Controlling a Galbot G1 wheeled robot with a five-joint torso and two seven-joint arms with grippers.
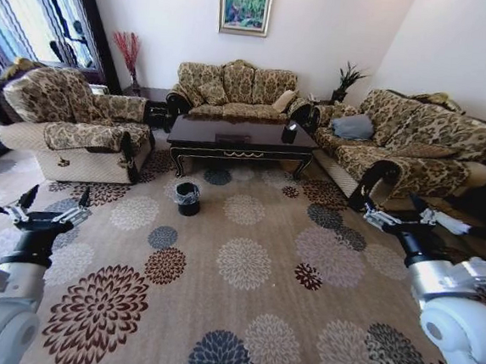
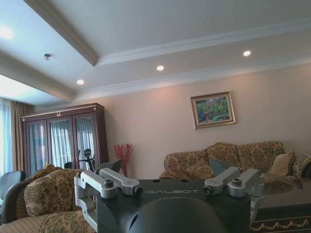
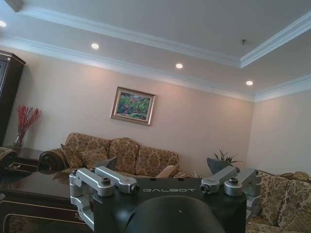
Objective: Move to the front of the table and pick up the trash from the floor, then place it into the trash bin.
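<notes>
Worktop point(image 1: 239, 135) is seen upper centre of the head view, trash bin point(image 1: 188, 198) on the carpet point(image 1: 244, 267) just below its left front. Left gripper point(image 1: 52, 207) lower left, right gripper point(image 1: 398, 216) right: both held over the carpet, fingers spread, nothing gripped. Trash cannot be made out.

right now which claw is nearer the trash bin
Left. The left claw hangs a little short of the bin, on its left; the right claw is much farther off on its right.
</notes>
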